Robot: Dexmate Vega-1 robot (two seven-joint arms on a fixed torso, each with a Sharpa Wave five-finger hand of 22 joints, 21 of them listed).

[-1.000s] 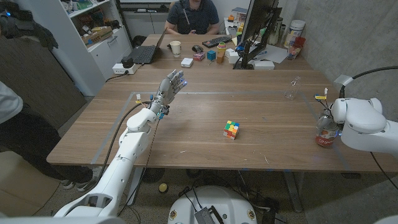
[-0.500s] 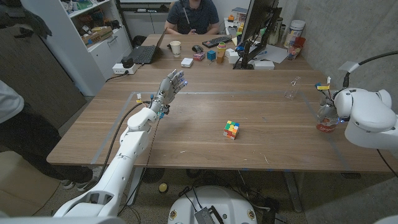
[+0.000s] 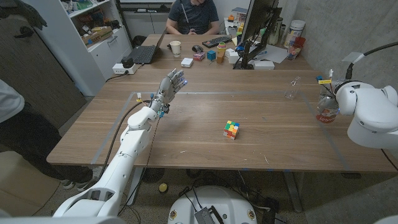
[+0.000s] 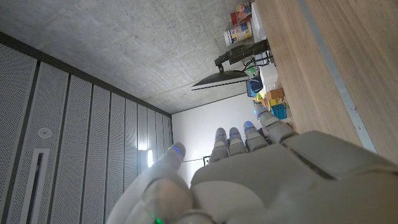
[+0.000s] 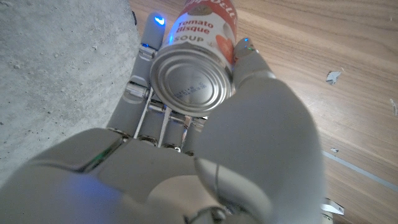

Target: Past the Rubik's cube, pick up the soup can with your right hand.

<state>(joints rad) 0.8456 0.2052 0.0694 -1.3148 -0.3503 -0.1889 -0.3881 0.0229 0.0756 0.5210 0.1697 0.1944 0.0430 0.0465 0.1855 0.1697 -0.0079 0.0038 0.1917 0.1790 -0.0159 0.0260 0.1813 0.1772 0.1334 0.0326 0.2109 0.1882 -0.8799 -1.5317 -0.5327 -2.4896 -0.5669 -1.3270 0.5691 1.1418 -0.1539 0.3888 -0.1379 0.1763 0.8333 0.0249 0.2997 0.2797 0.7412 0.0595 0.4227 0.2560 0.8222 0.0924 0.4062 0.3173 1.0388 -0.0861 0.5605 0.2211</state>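
Note:
A red-and-white soup can (image 3: 326, 110) is held off the table at the far right by my right hand (image 3: 341, 99). In the right wrist view the soup can (image 5: 202, 46) shows its silver end and a "Tomato Bisque Soup" label, with my fingers (image 5: 249, 59) wrapped around its sides. The Rubik's cube (image 3: 231, 129) stands on the wooden table (image 3: 261, 149) in the middle, well to the left of the can. My left hand (image 3: 170, 85) hovers over the far left part of the table with its fingers straight and apart, holding nothing; the left wrist view shows that left hand (image 4: 249, 168) from behind.
A person sits behind the table at a desk with a laptop (image 3: 144, 54), a paper cup (image 3: 175, 48), a keyboard (image 3: 216, 41) and a monitor (image 3: 256, 25). A small clear object (image 3: 290, 94) lies on the table's far right. Tape lines mark a rectangle on the tabletop.
My right hand has risen and moved farther from me with the soup can, which has left the table. The left arm and the cube have stayed put.

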